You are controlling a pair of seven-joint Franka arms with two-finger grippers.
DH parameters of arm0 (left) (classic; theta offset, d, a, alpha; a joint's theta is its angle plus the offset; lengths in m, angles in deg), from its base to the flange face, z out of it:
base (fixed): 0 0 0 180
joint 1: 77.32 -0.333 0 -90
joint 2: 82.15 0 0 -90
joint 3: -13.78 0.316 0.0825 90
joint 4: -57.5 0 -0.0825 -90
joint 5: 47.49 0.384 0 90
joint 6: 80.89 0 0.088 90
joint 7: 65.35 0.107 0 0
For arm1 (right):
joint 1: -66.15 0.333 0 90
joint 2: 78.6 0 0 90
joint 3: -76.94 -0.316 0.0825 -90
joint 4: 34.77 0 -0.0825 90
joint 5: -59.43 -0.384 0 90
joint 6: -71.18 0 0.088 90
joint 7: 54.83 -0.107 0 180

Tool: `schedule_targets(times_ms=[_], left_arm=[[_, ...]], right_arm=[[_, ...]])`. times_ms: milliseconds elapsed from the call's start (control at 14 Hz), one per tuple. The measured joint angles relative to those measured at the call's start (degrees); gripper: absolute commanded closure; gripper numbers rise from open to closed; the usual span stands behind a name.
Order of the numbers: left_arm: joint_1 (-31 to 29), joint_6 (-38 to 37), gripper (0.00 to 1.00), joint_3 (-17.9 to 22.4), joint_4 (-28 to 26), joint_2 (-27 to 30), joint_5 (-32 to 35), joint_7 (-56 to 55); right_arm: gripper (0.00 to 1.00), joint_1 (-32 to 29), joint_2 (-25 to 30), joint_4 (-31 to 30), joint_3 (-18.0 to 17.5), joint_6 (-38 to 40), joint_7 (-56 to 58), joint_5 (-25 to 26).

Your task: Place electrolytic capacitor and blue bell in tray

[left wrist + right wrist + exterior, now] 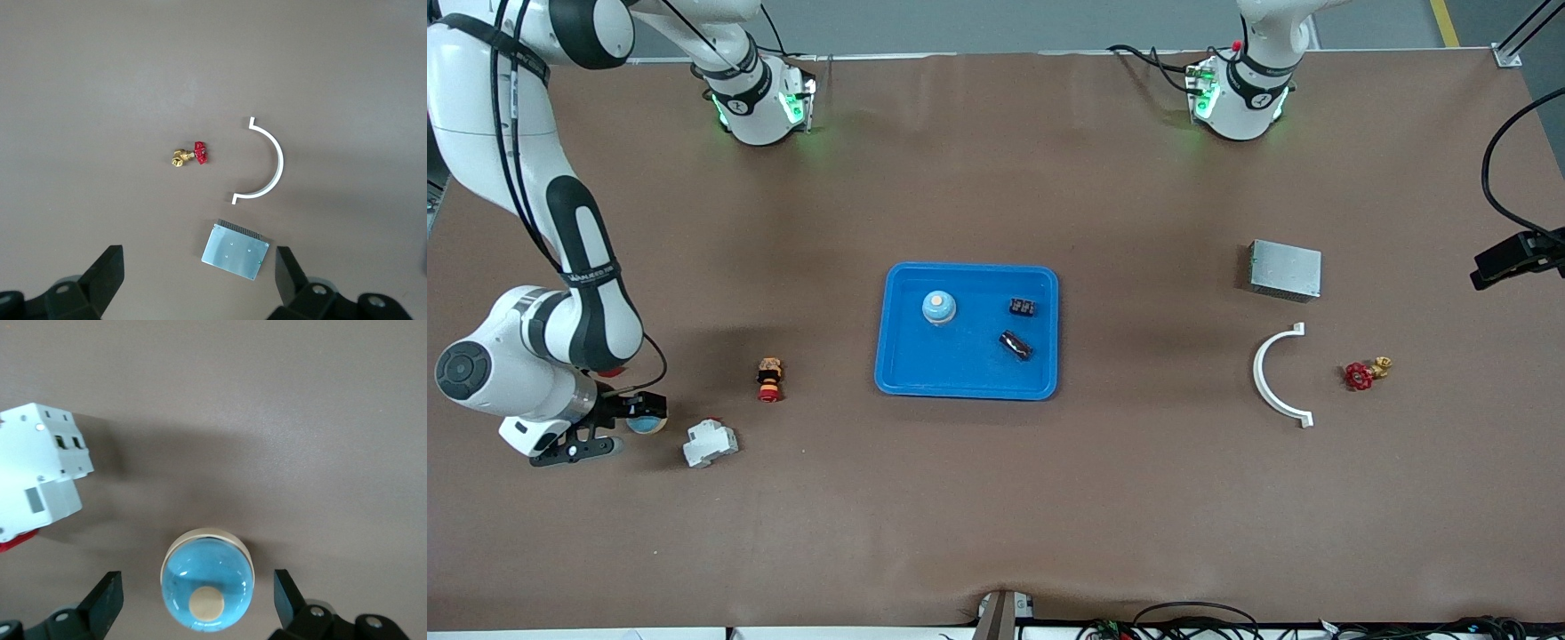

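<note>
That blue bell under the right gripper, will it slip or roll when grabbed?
The blue bell looks glossy and domed, so the open fingers of the right gripper may slip off unless they close low. It sits on a flat pale base, so it probably won't roll.

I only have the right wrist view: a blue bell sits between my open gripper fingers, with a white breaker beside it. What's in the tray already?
Observer: The tray holds the electrolytic capacitor, a black block and another blue bell.
Operator: Where is the tray?
Observer: Mid-table, toward the left arm's end from the white breaker.
Operator: And the left arm?
Observer: It waits, left gripper open above the grey metal box.
</note>
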Motion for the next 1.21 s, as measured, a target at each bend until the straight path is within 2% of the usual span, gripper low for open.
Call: schedule_targets(times_ms=[71,286,357,643,1000,1071,1143,1214], left_arm=[[1.94,-0.20,0.00,1.68,-0.62,0.74,-0.21,0.00],[12.29,-0.37,0.00,11.81,-4.57,4.22,-2.40,0.06],[14.29,-0.38,0.00,13.78,-6.22,5.66,-2.81,0.07],[18.78,-0.38,0.00,17.53,-10.90,10.23,-3.18,0.11],[19.56,-0.37,0.00,17.54,-11.17,10.99,-3.25,0.11],[19.87,-0.37,0.00,17.54,-11.10,10.99,-3.25,0.11],[20.15,-0.37,0.00,17.48,-10.98,10.98,-3.26,0.11],[20.29,-0.37,0.00,17.27,-10.74,10.98,-3.27,0.11]], right_arm=[[0.00,-0.10,-0.30,0.00,0.00,-0.55,0.19,0.00],[0.00,-0.25,-1.02,0.01,0.00,-1.34,0.63,0.00],[0.00,-0.27,-1.15,0.02,0.00,-1.49,0.64,0.00],[0.00,-0.28,-1.22,0.04,0.00,-1.60,0.66,0.00],[0.00,-0.41,-1.33,0.04,0.00,-1.61,0.66,0.00],[0.17,-0.58,-1.37,0.04,0.00,-1.60,0.66,0.00],[0.42,-0.73,-1.42,0.04,0.00,-1.60,0.66,0.00],[0.73,-0.84,-1.46,0.04,0.00,-1.58,0.67,-0.01]])
